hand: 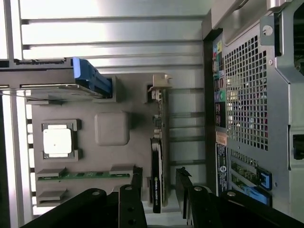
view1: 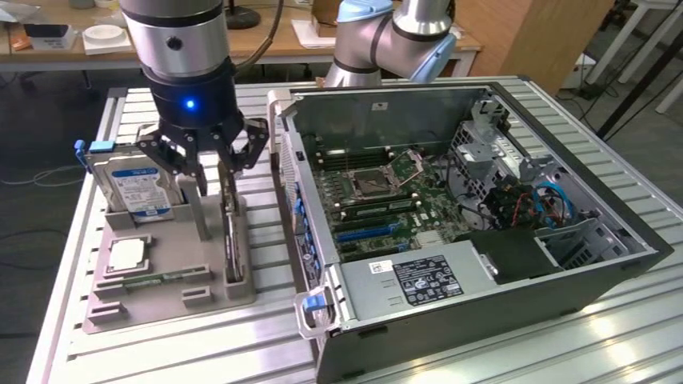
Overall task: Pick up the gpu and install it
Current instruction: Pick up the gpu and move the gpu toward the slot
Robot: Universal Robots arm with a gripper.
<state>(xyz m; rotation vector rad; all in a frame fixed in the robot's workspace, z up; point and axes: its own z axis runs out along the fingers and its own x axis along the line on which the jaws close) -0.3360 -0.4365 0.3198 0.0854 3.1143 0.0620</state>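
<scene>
Gripper (hand: 159,184) part open, pointing straight down from vertical wrist, jaws either side of upright gpu (view1: 229,230), gray holder (view1: 176,250).

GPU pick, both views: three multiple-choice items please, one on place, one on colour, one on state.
1. Where is the gpu?
A. lifted clear in the gripper
B. standing on edge in the grey parts holder
C. lying flat on top of the hard drive

2. What colour is the label on the hard drive?
A. red
B. yellow
C. blue

3. How is the gripper?
A. open, one finger on each side of the gpu
B. shut on the gpu
C. shut on the hard drive

Key:
1 B, the card stands on edge in the holder's slot.
2 C, the upright drive's label is blue.
3 A, the wrist view shows a gap between each finger and the card.
</scene>
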